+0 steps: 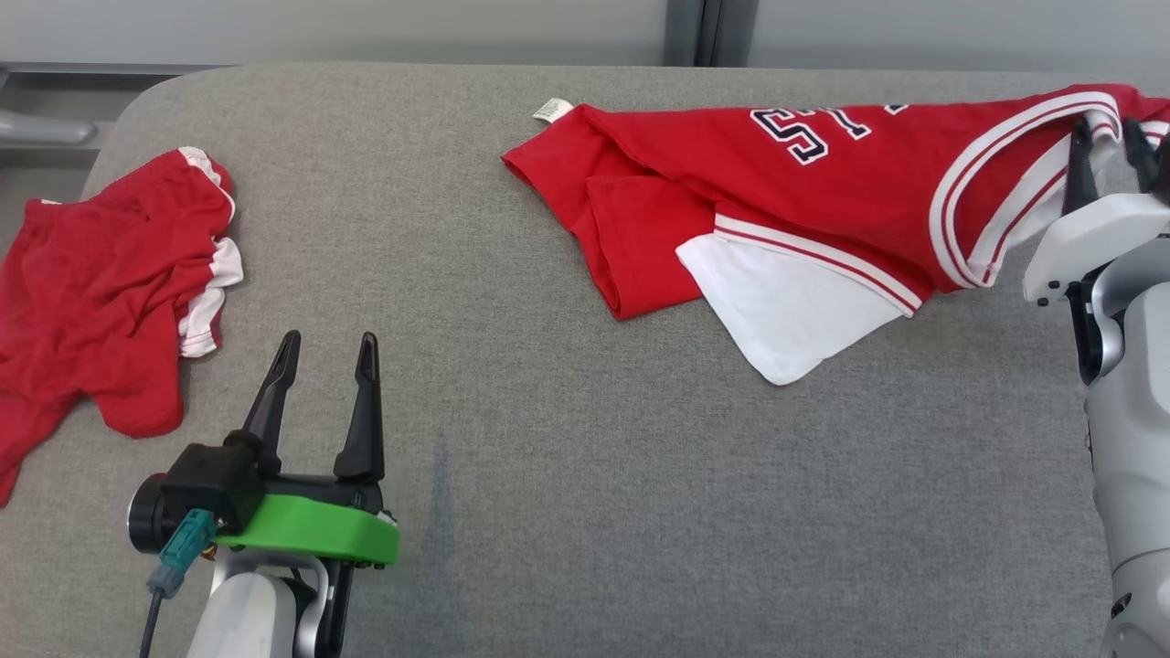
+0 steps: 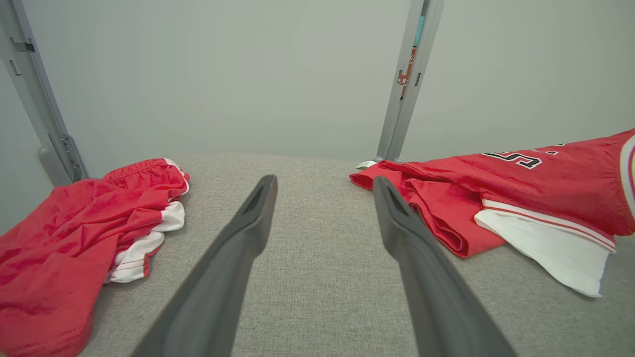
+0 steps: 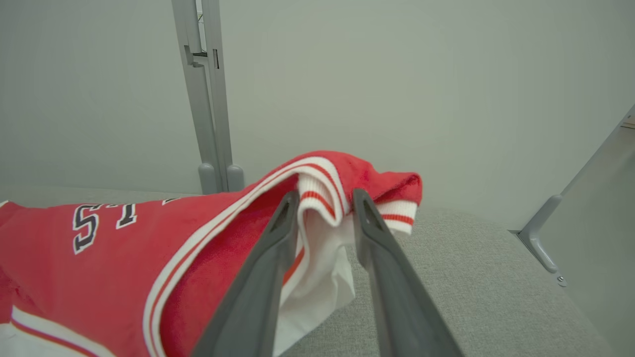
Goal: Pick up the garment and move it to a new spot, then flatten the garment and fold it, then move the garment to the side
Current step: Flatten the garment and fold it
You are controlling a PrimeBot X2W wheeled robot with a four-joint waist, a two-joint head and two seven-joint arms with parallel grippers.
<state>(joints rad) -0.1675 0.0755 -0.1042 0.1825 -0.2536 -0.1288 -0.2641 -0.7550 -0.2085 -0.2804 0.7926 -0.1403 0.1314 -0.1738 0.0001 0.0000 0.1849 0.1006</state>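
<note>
Grey woven-fabric tabletop (image 1: 567,439) before a pale wall; red sports jersey with white striped trim and dark lettering (image 1: 823,174) lies across its far right part, rumpled, one hem corner turned over and its trimmed opening raised off the cloth. Right gripper (image 1: 1108,128) has its fingers partly apart on either side of that ribbed trim, pinch or no pinch not discernible; left gripper (image 1: 329,340) gapes wide over bare surface, holding nothing, near a crumpled red-and-white garment (image 1: 110,292). Judged: relocation about done; flattening, folding and moving aside all remain.
</note>
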